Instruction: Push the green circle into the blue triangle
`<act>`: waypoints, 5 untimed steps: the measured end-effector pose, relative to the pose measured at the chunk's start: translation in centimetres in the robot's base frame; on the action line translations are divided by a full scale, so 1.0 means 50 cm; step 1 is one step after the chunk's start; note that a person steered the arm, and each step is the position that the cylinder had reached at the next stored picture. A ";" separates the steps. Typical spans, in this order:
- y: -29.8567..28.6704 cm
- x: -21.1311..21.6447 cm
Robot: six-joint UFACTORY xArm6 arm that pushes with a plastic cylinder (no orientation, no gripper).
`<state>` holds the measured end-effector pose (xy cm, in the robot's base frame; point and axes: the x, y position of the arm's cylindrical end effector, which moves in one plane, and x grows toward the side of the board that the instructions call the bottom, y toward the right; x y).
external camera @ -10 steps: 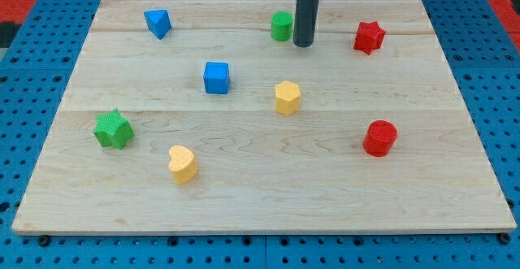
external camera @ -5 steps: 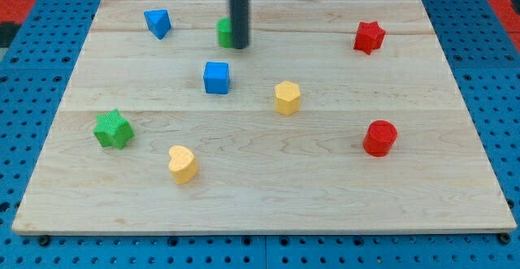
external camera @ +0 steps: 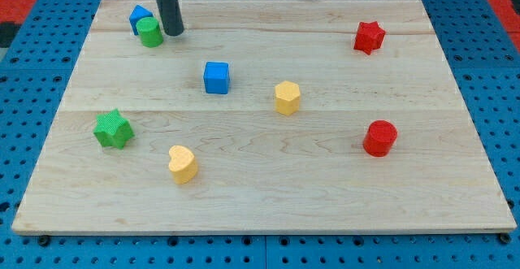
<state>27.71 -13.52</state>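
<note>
Only one view here. Upper left of the frame: the green circle sits touching the blue triangle, so the push looks basically done. My tip is just right of the circle. The tool's a plain dark rod, holding nothing. Pale wooden worktop, matte blocks.

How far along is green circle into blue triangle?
Looks essentially done: the green circle sits against the blue triangle, partly overlapping it in view. My tip is just at the circle's right side. Left: at most a final nudge.
</note>
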 end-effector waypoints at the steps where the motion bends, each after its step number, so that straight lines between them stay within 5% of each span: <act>1: 0.005 0.094; 3: -0.332 -0.004; 5: -0.064 -0.065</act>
